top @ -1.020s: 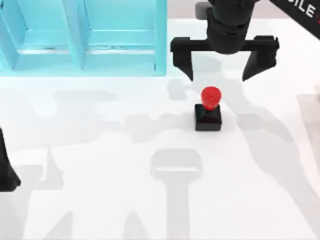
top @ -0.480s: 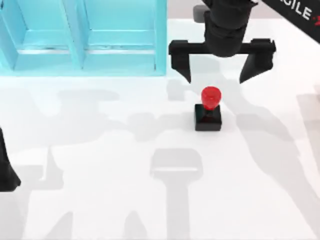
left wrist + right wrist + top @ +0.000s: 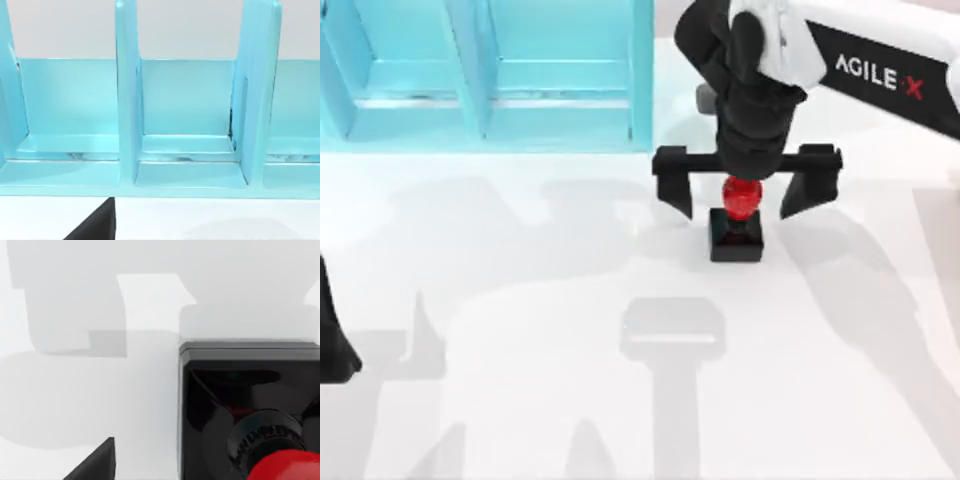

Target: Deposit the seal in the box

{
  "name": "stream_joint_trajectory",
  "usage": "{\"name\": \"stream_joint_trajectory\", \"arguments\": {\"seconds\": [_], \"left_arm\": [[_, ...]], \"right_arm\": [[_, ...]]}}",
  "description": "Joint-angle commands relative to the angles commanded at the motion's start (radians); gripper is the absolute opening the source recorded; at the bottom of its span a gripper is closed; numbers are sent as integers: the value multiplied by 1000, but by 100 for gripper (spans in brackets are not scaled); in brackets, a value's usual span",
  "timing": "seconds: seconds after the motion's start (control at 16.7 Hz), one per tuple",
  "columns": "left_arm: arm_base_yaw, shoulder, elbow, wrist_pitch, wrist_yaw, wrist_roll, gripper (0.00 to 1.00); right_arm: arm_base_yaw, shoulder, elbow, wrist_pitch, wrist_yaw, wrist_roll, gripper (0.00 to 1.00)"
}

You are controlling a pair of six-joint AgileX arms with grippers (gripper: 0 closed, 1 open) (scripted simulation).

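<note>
The seal (image 3: 737, 222), a black square block with a glossy red knob, stands upright on the white table right of centre. My right gripper (image 3: 744, 203) hangs open directly over it, one finger on each side of the red knob and well apart from it. The right wrist view shows the seal (image 3: 250, 410) close up, its black base and the red knob. The box (image 3: 490, 75) is a light blue compartmented case at the back left; its compartments (image 3: 187, 125) fill the left wrist view. My left gripper (image 3: 335, 335) is parked at the left edge.
The box's right wall (image 3: 642, 75) stands just left of my right arm. White table surface (image 3: 570, 350) lies open in front of the seal and toward the left.
My right gripper has come forward and down from behind the seal and now straddles its red knob, fingers still open. The seal and left arm have not moved.
</note>
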Motion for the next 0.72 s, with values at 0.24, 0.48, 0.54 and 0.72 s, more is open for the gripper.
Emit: {"name": "stream_joint_trajectory", "arguments": {"seconds": [0.24, 0.48, 0.54, 0.72], "left_arm": [[0, 0, 0, 0, 0, 0, 100], [0, 0, 0, 0, 0, 0, 100], [0, 0, 0, 0, 0, 0, 100], [0, 0, 0, 0, 0, 0, 100]], "right_arm": [[0, 2, -12, 12, 0, 0, 100], [0, 2, -12, 12, 0, 0, 77], [0, 2, -12, 12, 0, 0, 70], [0, 2, -12, 12, 0, 0, 47]]}}
